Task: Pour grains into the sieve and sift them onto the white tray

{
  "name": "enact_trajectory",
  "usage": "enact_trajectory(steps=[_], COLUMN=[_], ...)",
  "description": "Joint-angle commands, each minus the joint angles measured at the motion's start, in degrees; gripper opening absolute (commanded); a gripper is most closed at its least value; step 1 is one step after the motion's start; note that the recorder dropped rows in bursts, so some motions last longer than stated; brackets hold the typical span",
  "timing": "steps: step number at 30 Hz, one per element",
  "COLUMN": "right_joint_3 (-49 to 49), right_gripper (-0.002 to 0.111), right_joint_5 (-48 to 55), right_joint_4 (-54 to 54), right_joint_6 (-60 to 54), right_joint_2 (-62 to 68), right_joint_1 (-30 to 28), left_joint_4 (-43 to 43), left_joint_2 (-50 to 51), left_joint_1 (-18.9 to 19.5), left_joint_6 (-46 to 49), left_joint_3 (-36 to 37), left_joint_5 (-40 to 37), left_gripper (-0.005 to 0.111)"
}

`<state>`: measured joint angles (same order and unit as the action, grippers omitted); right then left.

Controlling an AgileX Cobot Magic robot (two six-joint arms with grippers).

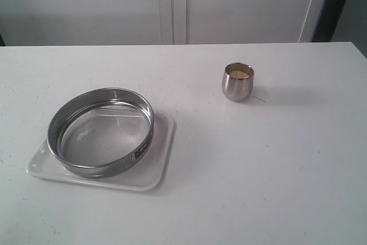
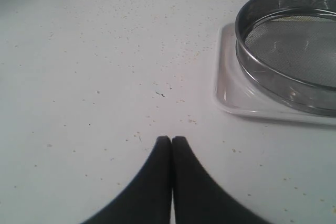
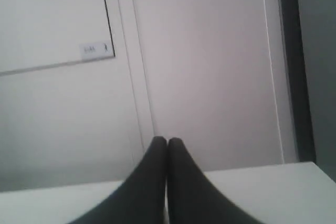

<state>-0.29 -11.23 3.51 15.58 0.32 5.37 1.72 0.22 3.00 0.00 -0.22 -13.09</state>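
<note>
The round steel sieve (image 1: 101,132) rests on the white tray (image 1: 160,164) at the table's left, its mesh bare. A small rounded steel cup (image 1: 237,82) stands right of centre, filled with golden grains (image 1: 238,74). Neither arm shows in the exterior view. In the left wrist view my left gripper (image 2: 171,139) is shut and empty over the bare tabletop, with the sieve (image 2: 294,51) and the tray (image 2: 227,90) off to one side. My right gripper (image 3: 167,140) is shut and empty, facing the far wall above the table edge; the cup is out of that view.
Tiny stray grains speckle the white tabletop (image 2: 105,77) around the left gripper. White cabinet doors (image 1: 172,4) line the wall behind the table, with a dark gap at the far right.
</note>
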Motion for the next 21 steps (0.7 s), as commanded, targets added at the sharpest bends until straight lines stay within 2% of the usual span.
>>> enact_trajectory(steps=[1, 5, 9, 21], right_joint_3=[0.29, 0.29, -3.49, -16.58], right_gripper=[0.000, 0.000, 0.000, 0.000], right_joint_5=[-4.88, -4.72, -4.73, -6.37], right_joint_4=[0.01, 2.51, 3.96, 5.95], right_joint_6=[7.87, 12.10, 8.58, 4.78], right_joint_2=[-0.32, -0.32, 0.16, 19.44], right_joint_1=[0.32, 0.32, 0.32, 0.32], left_joint_4=[0.34, 0.34, 0.34, 0.34], left_joint_2=[-0.22, -0.22, -0.22, -0.22], left_joint_1=[-0.32, -0.32, -0.32, -0.32], left_joint_6=[0.00, 0.00, 0.00, 0.00], left_joint_3=[0.22, 0.22, 0.22, 0.22], left_joint_5=[-0.23, -0.23, -0.23, -0.23], left_gripper=[0.000, 0.000, 0.000, 0.000])
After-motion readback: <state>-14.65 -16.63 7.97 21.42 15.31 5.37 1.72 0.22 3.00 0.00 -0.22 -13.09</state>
